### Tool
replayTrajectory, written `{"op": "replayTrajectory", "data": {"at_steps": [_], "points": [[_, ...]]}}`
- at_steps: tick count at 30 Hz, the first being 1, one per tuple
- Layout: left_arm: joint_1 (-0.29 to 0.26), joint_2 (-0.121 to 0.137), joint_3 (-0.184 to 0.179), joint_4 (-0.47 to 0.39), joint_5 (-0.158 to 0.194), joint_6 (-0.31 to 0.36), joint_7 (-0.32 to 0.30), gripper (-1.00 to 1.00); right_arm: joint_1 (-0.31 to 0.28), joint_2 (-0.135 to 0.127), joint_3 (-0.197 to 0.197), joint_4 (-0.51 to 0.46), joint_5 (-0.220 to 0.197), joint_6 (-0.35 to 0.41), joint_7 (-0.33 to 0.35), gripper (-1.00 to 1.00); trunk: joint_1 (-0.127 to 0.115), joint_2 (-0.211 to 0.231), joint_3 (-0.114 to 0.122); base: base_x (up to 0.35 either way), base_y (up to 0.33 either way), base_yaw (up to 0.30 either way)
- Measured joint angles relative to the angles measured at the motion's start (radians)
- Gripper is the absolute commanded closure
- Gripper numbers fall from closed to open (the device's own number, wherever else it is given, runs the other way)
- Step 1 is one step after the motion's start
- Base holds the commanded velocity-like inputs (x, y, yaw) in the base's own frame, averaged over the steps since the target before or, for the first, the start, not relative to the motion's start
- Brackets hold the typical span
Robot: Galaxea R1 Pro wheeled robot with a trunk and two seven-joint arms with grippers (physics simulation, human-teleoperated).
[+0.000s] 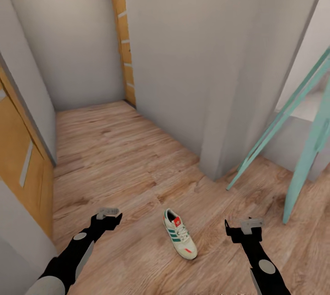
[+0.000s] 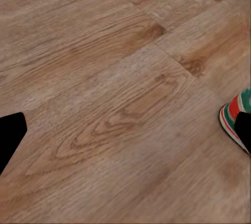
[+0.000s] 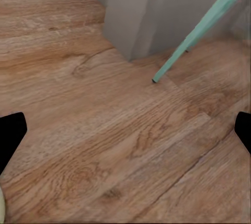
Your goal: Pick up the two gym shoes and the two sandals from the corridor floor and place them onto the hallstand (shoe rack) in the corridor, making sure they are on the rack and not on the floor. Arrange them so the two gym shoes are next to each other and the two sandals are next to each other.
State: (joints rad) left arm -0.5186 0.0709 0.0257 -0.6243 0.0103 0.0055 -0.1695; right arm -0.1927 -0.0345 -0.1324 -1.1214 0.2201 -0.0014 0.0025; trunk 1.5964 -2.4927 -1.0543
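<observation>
One gym shoe [image 1: 180,233], white with green stripes and a red tongue tab, lies on the corridor floor [image 1: 119,157] between my two arms. Its toe points toward me. My left gripper [image 1: 107,214] hovers to the shoe's left, open and holding nothing. In the left wrist view the shoe's striped edge [image 2: 235,116] sits just beside one dark fingertip [image 2: 244,132]. My right gripper [image 1: 250,225] hangs open to the shoe's right, over bare planks. The sandals are out of view.
A grey wall corner [image 1: 215,148] juts into the corridor ahead on the right. Beyond it stand slanted teal frame legs [image 1: 270,134], also seen as a teal leg [image 3: 198,30]. Wooden doors sit at the left [image 1: 23,166] and at the far end [image 1: 123,42].
</observation>
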Motion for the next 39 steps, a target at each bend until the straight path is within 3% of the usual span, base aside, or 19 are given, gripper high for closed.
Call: {"op": "replayTrajectory", "data": {"at_steps": [3, 13, 31, 39], "points": [[0.002, -0.001, 0.003, -0.026, -0.001, 0.021, -0.009, -1.00, 0.000, 0.000, -0.029, 0.000, -0.001, 0.001, 0.001, -1.00, 0.000, 0.000, 0.000, 0.000, 0.000, -0.298], [0.003, 0.000, 0.004, -0.075, -0.001, 0.036, -0.014, -1.00, 0.000, 0.000, -0.040, 0.000, -0.001, 0.001, 0.001, -1.00, 0.000, 0.000, 0.000, 0.119, 0.059, -0.230], [0.002, 0.000, 0.004, -0.085, -0.002, 0.038, -0.011, -1.00, 0.000, 0.005, -0.037, -0.060, 0.000, 0.003, 0.002, -1.00, 0.000, 0.000, 0.000, 0.270, 0.222, -0.016], [0.002, -0.001, 0.003, -0.085, -0.001, 0.037, -0.010, -1.00, 0.000, 0.005, -0.037, -0.062, 0.000, 0.003, 0.002, -1.00, 0.000, 0.000, 0.000, 0.120, 0.102, 0.000]]}}
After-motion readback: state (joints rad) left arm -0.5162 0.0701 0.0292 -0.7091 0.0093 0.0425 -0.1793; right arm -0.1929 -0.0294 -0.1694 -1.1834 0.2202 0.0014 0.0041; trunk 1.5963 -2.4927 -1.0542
